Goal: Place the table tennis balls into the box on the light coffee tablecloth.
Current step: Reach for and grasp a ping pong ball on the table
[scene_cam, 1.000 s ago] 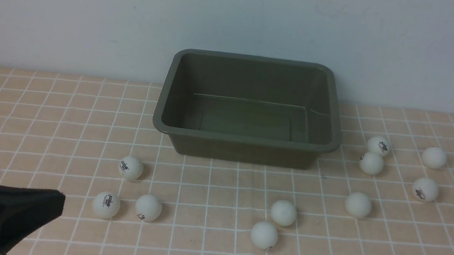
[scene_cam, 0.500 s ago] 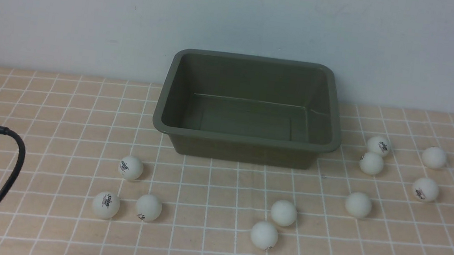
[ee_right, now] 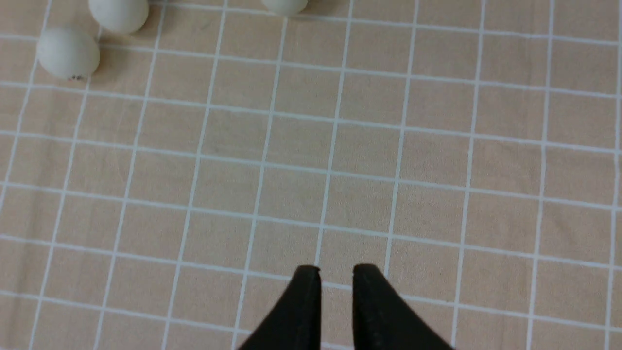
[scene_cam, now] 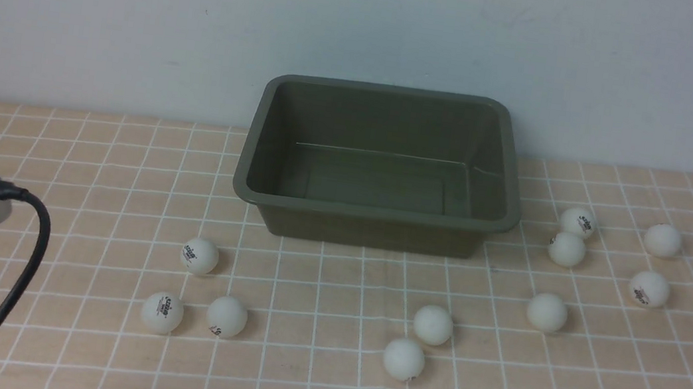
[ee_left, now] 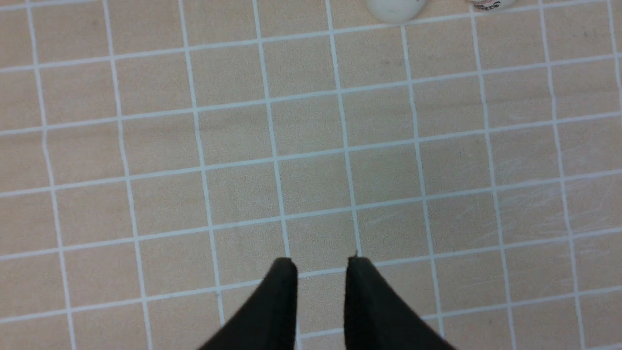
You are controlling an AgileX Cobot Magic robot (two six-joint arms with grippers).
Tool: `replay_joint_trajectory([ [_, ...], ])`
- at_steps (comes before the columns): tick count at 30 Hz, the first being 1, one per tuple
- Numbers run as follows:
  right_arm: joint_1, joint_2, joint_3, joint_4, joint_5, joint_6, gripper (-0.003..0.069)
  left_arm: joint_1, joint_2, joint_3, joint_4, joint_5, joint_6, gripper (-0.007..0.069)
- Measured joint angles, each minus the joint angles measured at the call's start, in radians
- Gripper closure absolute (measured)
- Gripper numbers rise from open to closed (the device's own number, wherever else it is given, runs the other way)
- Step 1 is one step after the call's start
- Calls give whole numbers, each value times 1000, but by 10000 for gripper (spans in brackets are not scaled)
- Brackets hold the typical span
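Showing olive-green rectangular box (scene_cam: 373, 228), small white balls (scene_cam: 404, 359), both tools (ee_left: 321, 265) spread slightly apart

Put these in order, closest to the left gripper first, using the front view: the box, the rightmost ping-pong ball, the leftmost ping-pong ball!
From the left gripper:
1. Leftmost ping-pong ball, on the left
2. Olive-green plastic box, back middle
3. Rightmost ping-pong ball, far right
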Motion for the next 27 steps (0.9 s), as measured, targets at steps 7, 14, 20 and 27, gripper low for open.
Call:
replay_joint_trajectory([
  [7,0,0,0,69,43,-14,301,0,0,0,-4,0,2,339],
  [14,0,20,-4,34,-113,18,60,0,0,0,-50,7,0,283],
  [20,0,275,-134,-43,-225,98,27,0,0,0,-147,37,-1,284],
  [27,0,635,-407,-121,-208,135,34,0,0,0,-150,37,1,284],
])
